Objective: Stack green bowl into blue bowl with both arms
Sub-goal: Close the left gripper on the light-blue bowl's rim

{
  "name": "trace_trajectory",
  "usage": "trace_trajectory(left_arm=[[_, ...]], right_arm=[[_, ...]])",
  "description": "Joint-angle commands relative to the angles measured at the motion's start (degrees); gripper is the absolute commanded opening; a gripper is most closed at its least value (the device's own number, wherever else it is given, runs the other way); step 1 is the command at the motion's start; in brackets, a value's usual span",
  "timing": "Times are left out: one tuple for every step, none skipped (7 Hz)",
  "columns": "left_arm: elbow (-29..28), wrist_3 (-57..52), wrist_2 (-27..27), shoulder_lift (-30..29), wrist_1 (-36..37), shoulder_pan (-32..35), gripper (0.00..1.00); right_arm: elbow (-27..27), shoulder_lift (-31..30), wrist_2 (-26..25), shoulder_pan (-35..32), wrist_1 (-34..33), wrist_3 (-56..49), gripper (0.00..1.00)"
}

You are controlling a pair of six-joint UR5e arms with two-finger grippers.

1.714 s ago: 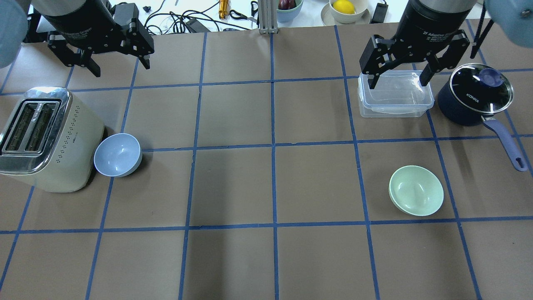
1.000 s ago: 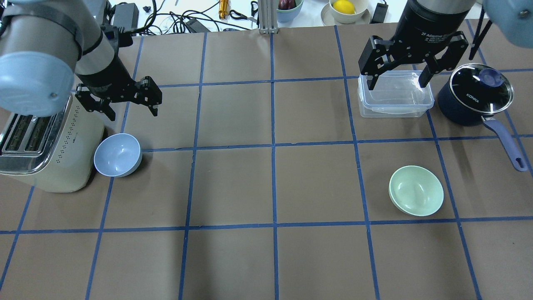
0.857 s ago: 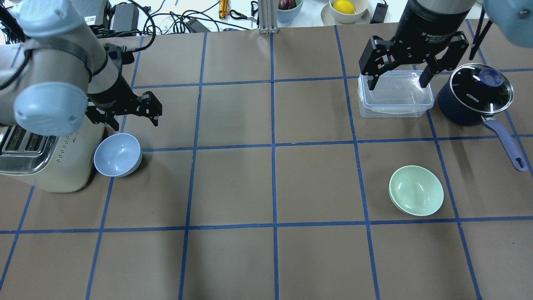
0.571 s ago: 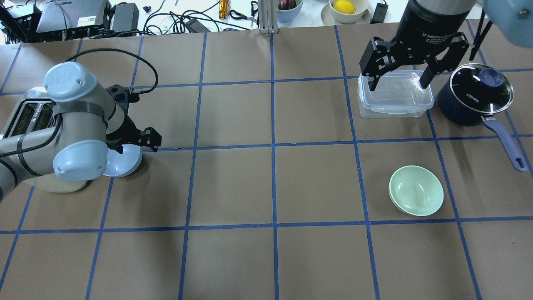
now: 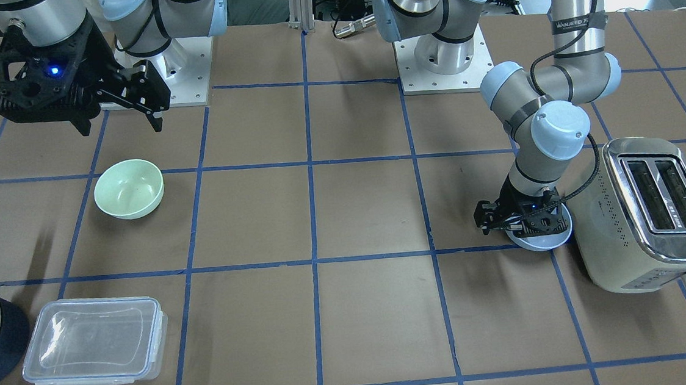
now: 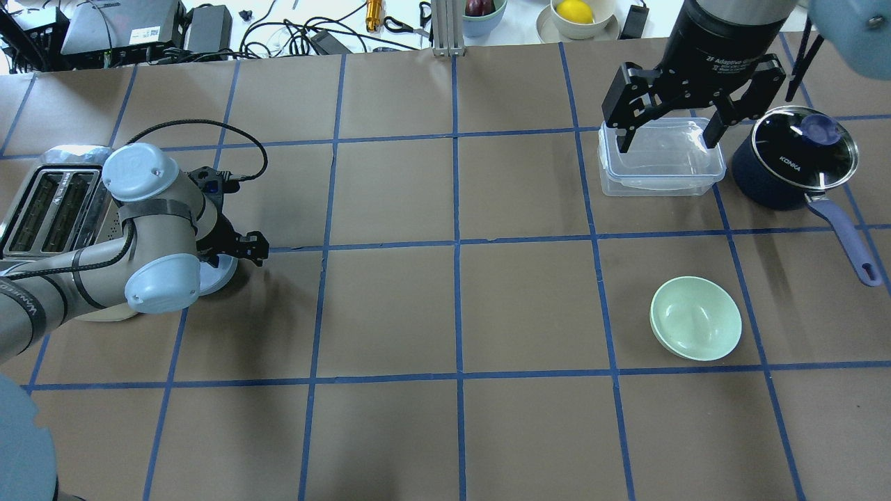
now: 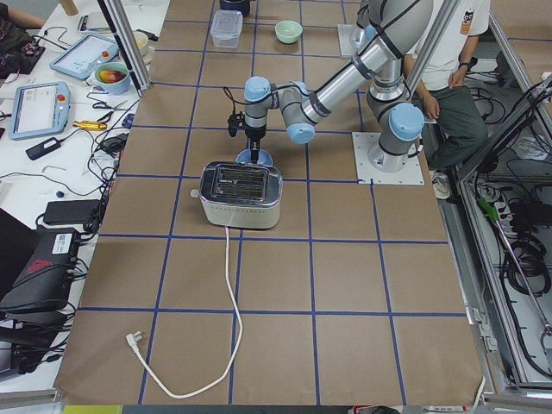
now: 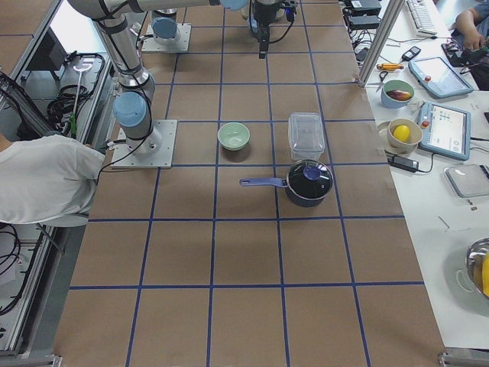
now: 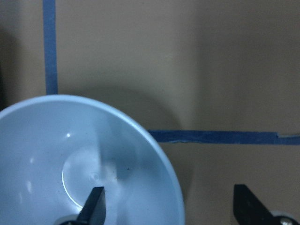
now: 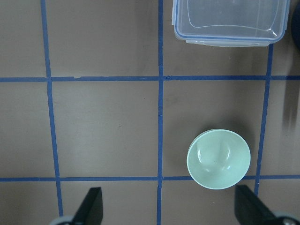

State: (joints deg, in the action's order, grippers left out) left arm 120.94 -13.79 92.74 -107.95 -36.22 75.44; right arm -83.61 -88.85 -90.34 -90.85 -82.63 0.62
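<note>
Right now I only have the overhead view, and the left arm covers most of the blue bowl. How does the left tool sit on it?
Observer: In the left wrist view the left tool is open and straddles the rim of the blue bowl, with one finger inside and the other outside.
Operator: Is anything in the bowl?
Observer: No, the wrist view shows its inside bare.
Operator: And on the toaster side?
Observer: In the front-facing view the toaster stands close beside the bowl; I cannot tell whether they touch.
</note>
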Motion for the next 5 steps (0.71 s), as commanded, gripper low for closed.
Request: trace_trajectory(left_arm=[[0.0,0.1,0.5,0.7,0.9,0.3,0.05],[0.0,0.3,0.5,1.4,-0.4,0.7,0.02],[-0.2,1.3,0.5,2.4,-1.0,2.2,0.01],[-0.9,7.9,0.6,3.4,-2.1,7.6,0.02],[-4.5,13.6,1.6,2.9,-4.9,14.1,0.03]], right_arm=[[-0.1,0.1,-0.1,0.2,0.3,-0.6,1.00],[-0.1,0.1,-0.2,1.5,0.8,-0.9,1.00],[-0.2,0.1,-1.1,4.3,4.2,-1.7,1.00],[-0.6,0.1,-1.2,9.5,7.2,-8.3,1.00],[-3.2,-0.2,-1.2,14.4,6.9,-12.8,1.00]])
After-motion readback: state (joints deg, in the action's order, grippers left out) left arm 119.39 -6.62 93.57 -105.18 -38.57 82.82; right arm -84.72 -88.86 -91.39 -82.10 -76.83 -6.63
